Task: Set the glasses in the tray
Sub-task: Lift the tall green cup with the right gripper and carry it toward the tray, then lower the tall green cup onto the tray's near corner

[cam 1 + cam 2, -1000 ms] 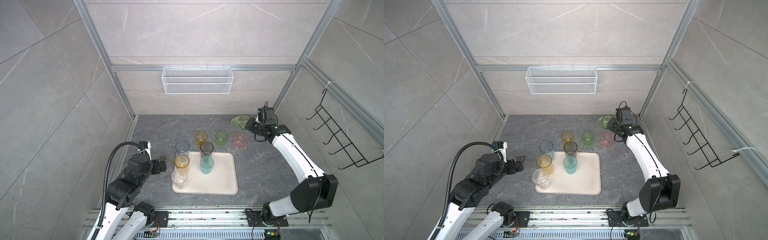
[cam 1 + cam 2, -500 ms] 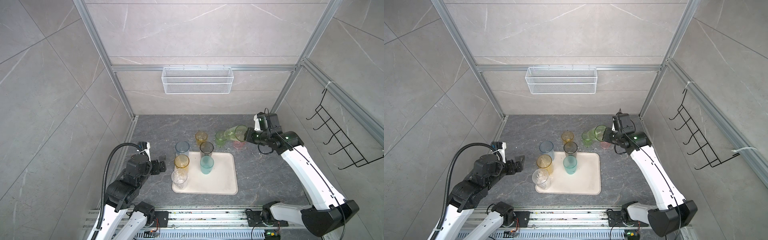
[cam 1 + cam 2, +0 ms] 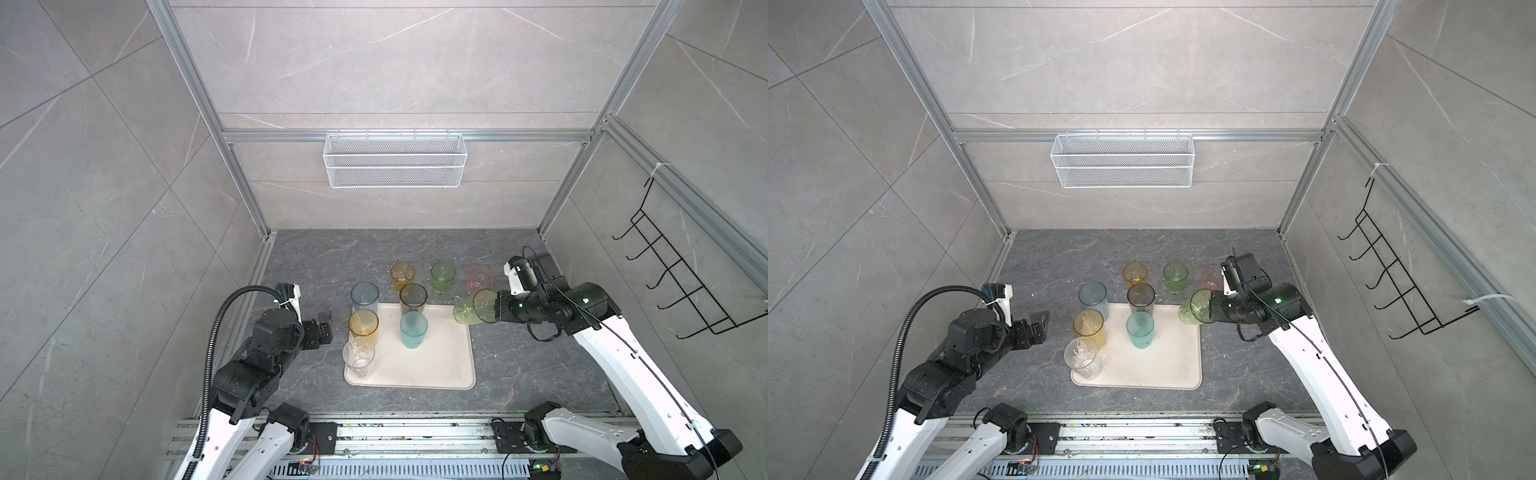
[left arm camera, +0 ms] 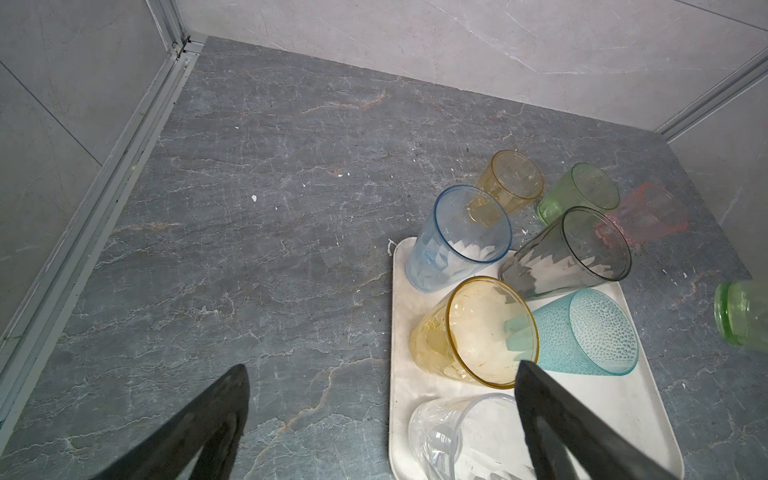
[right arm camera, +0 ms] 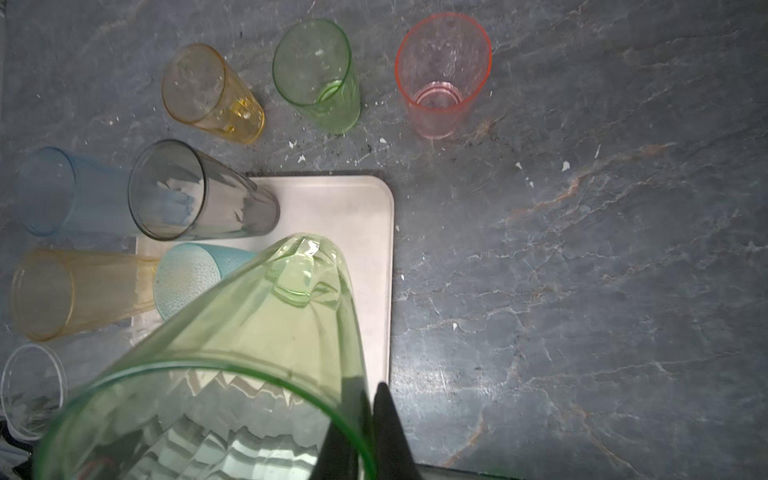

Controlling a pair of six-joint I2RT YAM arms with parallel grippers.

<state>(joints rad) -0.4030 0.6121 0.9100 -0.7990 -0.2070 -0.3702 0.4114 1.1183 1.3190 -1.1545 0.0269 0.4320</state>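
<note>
Tall green tumbler point(image 3: 473, 308) point(image 5: 249, 353): translucent, with faceted walls, a thick base and a darker green rim. It lies almost on its side in the air, with its mouth toward the right gripper point(image 5: 365, 419) and its base over the far right corner of the tray point(image 3: 440, 361). The right gripper is closed on the tumbler's rim. In the right wrist view, one finger is inside the wall and one is outside.

The tray is flat, cream and round-cornered, and lies on the grey veined table point(image 3: 316, 266). Standing upright on it are a tall grey tumbler point(image 3: 413, 299), a dimpled teal tumbler point(image 3: 413, 330), a tall amber tumbler point(image 3: 363, 326) and a clear tumbler point(image 3: 358, 357). A tall blue tumbler point(image 3: 365, 297) stands at the tray's far left corner. The frames do not show whether its base sits fully inside the rim.

Beyond the tray's far edge, a row of three shorter glasses stands on the table: short amber tumbler point(image 3: 402, 276), short green tumbler point(image 3: 443, 277) and pink tumbler point(image 3: 481, 279).

The left gripper point(image 4: 380, 365) is to the left of the tray with its jaws spread wide, holding nothing.
</note>
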